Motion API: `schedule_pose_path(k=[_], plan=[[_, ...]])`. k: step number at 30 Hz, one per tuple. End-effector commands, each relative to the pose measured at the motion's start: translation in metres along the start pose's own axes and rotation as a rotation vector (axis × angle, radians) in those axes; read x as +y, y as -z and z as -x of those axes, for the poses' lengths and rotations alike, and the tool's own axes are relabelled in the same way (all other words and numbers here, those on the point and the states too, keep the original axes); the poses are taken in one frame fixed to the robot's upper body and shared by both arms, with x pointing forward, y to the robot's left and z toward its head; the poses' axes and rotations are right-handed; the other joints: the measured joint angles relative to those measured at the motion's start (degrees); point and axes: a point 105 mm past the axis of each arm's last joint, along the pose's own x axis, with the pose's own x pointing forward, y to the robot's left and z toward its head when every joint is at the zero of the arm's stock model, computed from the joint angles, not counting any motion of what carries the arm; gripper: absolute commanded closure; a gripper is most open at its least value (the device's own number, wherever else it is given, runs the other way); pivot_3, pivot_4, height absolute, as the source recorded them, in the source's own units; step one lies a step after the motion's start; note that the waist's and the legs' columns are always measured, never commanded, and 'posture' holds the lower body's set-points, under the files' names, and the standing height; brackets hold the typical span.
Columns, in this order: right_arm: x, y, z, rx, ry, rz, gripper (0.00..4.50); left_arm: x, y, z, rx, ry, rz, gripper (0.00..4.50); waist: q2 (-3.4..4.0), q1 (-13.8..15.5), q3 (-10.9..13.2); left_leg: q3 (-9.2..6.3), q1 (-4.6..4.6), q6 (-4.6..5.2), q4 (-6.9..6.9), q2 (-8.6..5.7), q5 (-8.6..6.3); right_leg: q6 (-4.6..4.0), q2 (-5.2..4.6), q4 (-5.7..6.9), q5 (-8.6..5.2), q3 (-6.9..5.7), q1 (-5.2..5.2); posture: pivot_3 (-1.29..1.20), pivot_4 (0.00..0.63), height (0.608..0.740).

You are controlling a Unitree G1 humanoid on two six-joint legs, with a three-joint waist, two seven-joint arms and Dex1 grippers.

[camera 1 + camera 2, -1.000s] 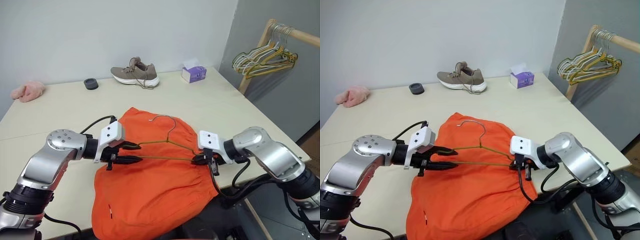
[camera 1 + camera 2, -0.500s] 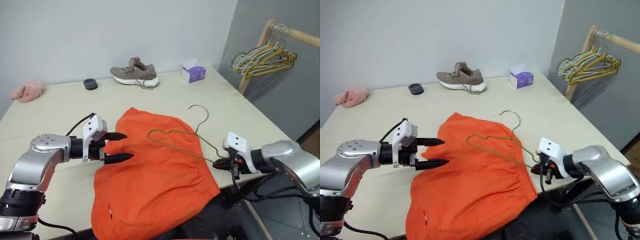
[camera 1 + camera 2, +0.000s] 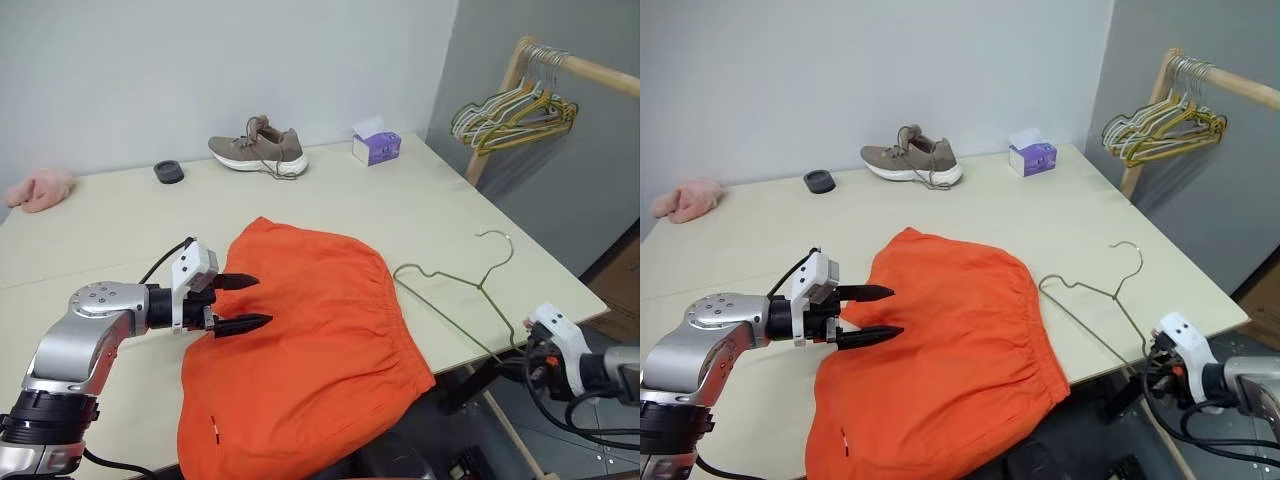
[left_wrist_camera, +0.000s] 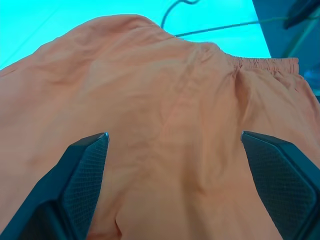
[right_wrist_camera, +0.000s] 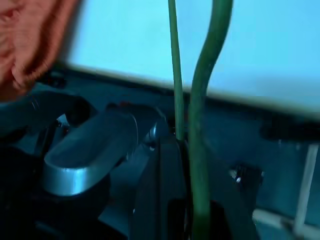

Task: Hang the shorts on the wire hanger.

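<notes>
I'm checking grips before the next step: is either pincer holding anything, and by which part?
The right pincer is shut on the wire hanger, pinching one end of its triangle past the table edge. The left pincer is open over the shorts, holding nothing.

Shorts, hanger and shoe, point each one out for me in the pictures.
shorts (image 3: 310, 320): left eye view, middle of the orange fabric.
hanger (image 3: 452, 281): left eye view, upper wire arm running toward the hook.
shoe (image 3: 912, 162): right eye view, side of the upper.

Orange shorts (image 3: 305, 345) flat on the table (image 3: 400, 200), wire hanger (image 3: 460, 290) beside them, open left end effector (image 3: 248, 302) above.
</notes>
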Motion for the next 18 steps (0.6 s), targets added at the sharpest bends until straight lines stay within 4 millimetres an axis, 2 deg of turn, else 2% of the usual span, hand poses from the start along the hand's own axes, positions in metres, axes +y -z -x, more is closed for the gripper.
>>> schedule_pose_path(k=[1, 5, 12, 16, 18], plan=[[0.010, -0.003, 0.007, -0.021, -0.024, 0.028, 4.50, -0.002, -0.014, -0.001, -0.021, 0.005, -0.064, 0.04, -0.01, -0.41, 0.00, -0.01, 0.00, 0.00, -0.01, 0.00, 0.00, 0.00, 0.00, 0.00, 0.00, -0.02, 0.00, -0.38, 0.000, 0.740], [0.022, -0.005, 0.006, -0.032, -0.070, 0.057, 4.50, -0.002, -0.013, -0.002, -0.018, 0.007, -0.066, 0.04, -0.01, -0.74, -0.01, -0.02, 0.01, 0.00, -0.05, 0.00, 0.00, -0.01, 0.00, 0.00, -0.05, -0.02, 0.00, -0.39, 0.000, 0.740], [0.048, -0.037, 0.005, -0.117, -0.162, 0.171, 4.50, 0.003, -0.014, 0.000, -0.014, -0.024, -0.081, 0.04, -0.02, -1.26, 0.00, -0.05, 0.00, -0.01, -0.07, 0.00, -0.01, -0.02, 0.00, -0.03, -0.06, -0.02, -0.01, -0.38, 0.000, 0.740], [0.064, -0.040, 0.005, -0.095, -0.227, 0.225, 4.50, 0.010, -0.014, 0.003, -0.013, -0.069, -0.084, 0.04, -0.06, -1.14, -0.01, -0.05, -0.05, -0.01, -0.07, 0.00, -0.01, -0.02, 0.00, -0.08, -0.06, -0.06, -0.01, -0.37, 0.000, 0.740], [0.065, -0.039, 0.001, -0.087, -0.229, 0.226, 4.50, 0.013, -0.013, 0.004, -0.014, -0.087, -0.086, 0.04, -0.10, -1.10, -0.03, -0.05, -0.04, -0.01, -0.07, 0.00, -0.01, -0.02, 0.00, -0.08, -0.06, -0.04, 0.00, -0.37, 0.000, 0.740]])
